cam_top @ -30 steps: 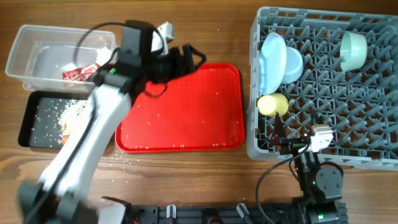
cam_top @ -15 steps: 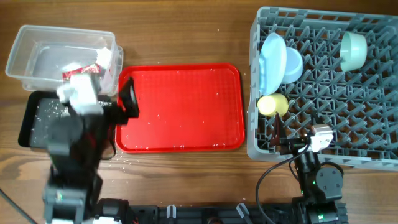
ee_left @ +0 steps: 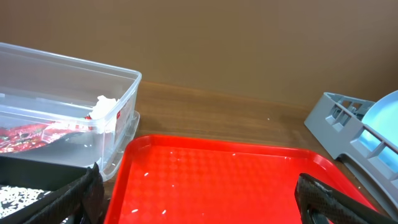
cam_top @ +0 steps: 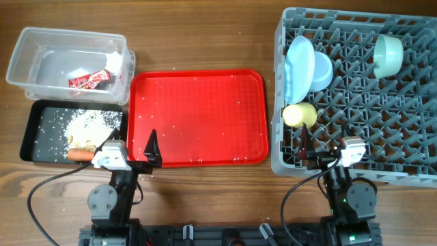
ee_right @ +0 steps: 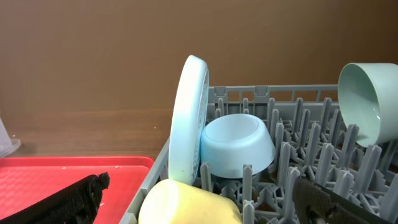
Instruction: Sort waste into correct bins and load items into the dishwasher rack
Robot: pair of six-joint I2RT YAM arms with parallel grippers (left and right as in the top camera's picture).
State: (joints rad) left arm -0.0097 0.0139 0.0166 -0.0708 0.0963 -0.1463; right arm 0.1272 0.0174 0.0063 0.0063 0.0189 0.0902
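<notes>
Sitting far left, the clear tub (cam_top: 41,51) holds the red wrapper (cam_top: 89,80) and tissue (cam_top: 116,61). Just beside it, the black tray (cam_top: 31,130) holds rice (cam_top: 85,123) and the carrot (cam_top: 80,155). The left gripper (ee_left: 199,208), spread and empty, faces the red tray (cam_top: 198,116). The right gripper (ee_right: 199,202), also spread and empty, faces the rack (cam_top: 403,137) holding the plate (cam_top: 299,68), blue bowl (cam_top: 322,70), yellow cup (cam_top: 299,114) and green bowl (cam_top: 387,55).

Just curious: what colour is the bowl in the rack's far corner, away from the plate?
Pale green; the bowl shows best in the right wrist view.
</notes>
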